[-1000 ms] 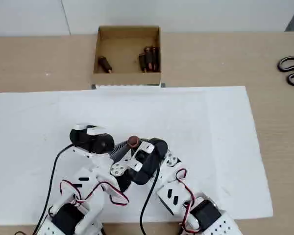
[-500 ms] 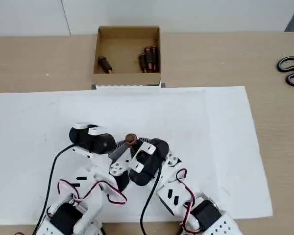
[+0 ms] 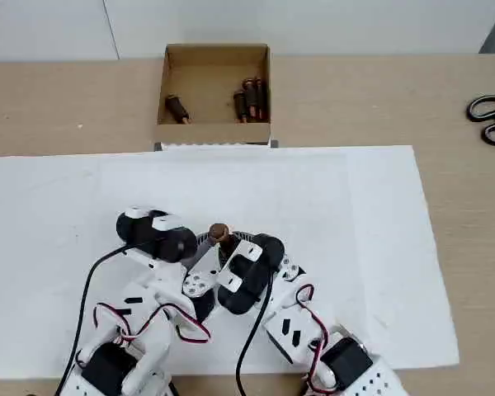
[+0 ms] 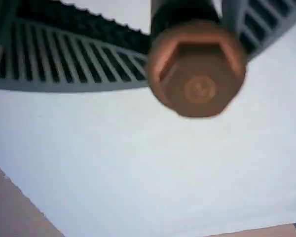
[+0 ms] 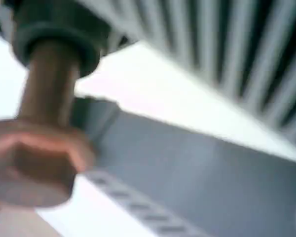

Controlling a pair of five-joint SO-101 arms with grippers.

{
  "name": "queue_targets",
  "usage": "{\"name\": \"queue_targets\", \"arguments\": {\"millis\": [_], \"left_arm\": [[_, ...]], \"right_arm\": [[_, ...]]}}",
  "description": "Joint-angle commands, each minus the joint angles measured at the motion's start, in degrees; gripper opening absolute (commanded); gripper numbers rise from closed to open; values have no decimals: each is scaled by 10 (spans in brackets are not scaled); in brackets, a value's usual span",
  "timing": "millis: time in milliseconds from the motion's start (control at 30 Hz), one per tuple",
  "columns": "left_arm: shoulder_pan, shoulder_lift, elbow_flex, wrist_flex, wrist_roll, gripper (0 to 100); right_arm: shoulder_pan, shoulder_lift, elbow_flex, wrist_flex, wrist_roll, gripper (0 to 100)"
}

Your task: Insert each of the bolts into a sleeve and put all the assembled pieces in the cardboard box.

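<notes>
Slippage is our worry: the bolt (image 4: 197,69) sits only partway in the sleeve (image 5: 59,29), with bare shaft showing between head and sleeve, held above the near middle of the white sheet (image 3: 355,214). The left gripper (image 3: 206,245) looks clamped on the sleeve, ribbed fingers (image 4: 64,54) either side. We cannot tell the right gripper's (image 3: 233,250) hold. If it tilts on the way to the far cardboard box (image 3: 214,134), the bolt may drop out.

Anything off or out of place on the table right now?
Nothing stands out. The bolt sits partway in its sleeve, shank exposed, as expected mid-assembly. Finished pieces lie inside the cardboard box, none spilled. Scissors lie off the paper at the table's right edge.
</notes>
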Motion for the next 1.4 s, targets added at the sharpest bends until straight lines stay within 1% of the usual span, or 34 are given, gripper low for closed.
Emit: {"name": "queue_targets", "arguments": {"millis": [0,133,267,533,733,800,967,1033,1200,1367], "left_arm": [[-1,-5,-3,1,-18,290],[-1,-5,13,2,-18,290],[-3,-5,36,2,-36,290],[-47,-5,74,1,-69,290],[-41,-5,81,1,-66,289],[-32,-5,86,2,-65,266],[-7,-6,96,-2,-64,123],[1,-6,94,-4,-64,88],[2,-6,94,-34,-50,83],[1,-6,94,-33,-48,83]], "right_arm": [[-3,-7,7,-15,4,2],[-3,-7,7,-15,4,2],[-3,-7,7,-15,4,2],[-3,-7,7,-15,4,2],[-4,-7,7,-20,7,2],[-4,-7,5,-21,7,2],[-4,-7,-12,-72,6,2],[-4,-7,-13,-76,7,2],[-4,-7,-13,-80,7,2],[-4,-7,-13,-80,7,2]]}}
